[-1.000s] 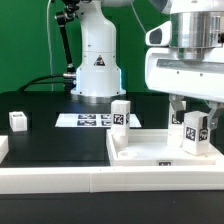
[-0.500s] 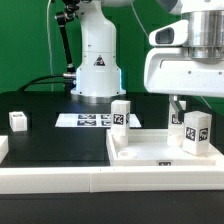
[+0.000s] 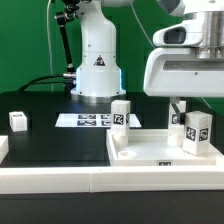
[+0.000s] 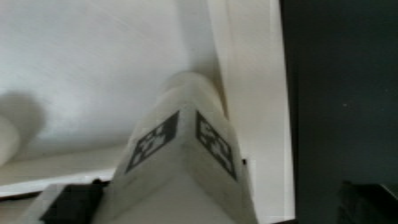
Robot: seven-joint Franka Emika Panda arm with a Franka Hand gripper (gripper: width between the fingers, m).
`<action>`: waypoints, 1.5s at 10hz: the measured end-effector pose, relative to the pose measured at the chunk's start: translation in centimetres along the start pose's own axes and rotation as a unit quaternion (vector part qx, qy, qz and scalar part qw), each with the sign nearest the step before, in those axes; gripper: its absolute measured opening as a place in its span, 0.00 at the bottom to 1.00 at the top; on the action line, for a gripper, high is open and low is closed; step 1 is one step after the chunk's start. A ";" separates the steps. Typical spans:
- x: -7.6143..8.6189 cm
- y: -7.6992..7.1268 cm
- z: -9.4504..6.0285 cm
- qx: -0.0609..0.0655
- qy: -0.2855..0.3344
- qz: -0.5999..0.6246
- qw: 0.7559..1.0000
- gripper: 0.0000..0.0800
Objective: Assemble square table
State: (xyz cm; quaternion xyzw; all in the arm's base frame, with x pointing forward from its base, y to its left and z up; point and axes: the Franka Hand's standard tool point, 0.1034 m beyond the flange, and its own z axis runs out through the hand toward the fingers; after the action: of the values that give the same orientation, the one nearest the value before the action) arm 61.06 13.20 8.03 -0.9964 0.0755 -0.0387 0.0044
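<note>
The square table's white slab [image 3: 145, 152] lies flat at the front of the exterior view's right. Three white tagged legs stand upright on it: two [image 3: 120, 113] at its far corners, one [image 3: 196, 133] near its right edge. My gripper [image 3: 195, 110] hangs just above that right leg, open, with one dark finger [image 3: 176, 106] showing beside the leg's top. In the wrist view the same leg [image 4: 178, 150] rises between my spread fingers [image 4: 71, 205], which do not touch it. A fourth leg [image 3: 18, 121] lies loose at the exterior view's left.
The marker board [image 3: 85, 120] lies flat on the black mat in front of the arm's white base [image 3: 97, 65]. A long white border rail [image 3: 50, 180] runs along the front edge, and a short white piece [image 3: 3, 148] sits at the left edge.
My jaws spread wider and let go of the right leg. The hand has moved a little sideways. The leg stays upright on the slab.
</note>
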 end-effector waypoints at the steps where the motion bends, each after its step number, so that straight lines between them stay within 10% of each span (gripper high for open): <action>1: -0.2 -0.2 0.1 -0.003 0.000 -0.032 0.999 0.81; 10: 0.8 1.9 -0.1 -0.012 -0.001 -0.246 0.969 0.81; 12: 0.8 1.9 -0.1 -0.012 -0.001 -0.240 0.971 0.37; 15: 0.8 1.9 -0.1 -0.012 0.001 -0.146 0.989 0.36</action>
State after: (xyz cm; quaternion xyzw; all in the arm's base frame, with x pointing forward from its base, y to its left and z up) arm 61.55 11.23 8.16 -0.9967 -0.0701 -0.0387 -0.0133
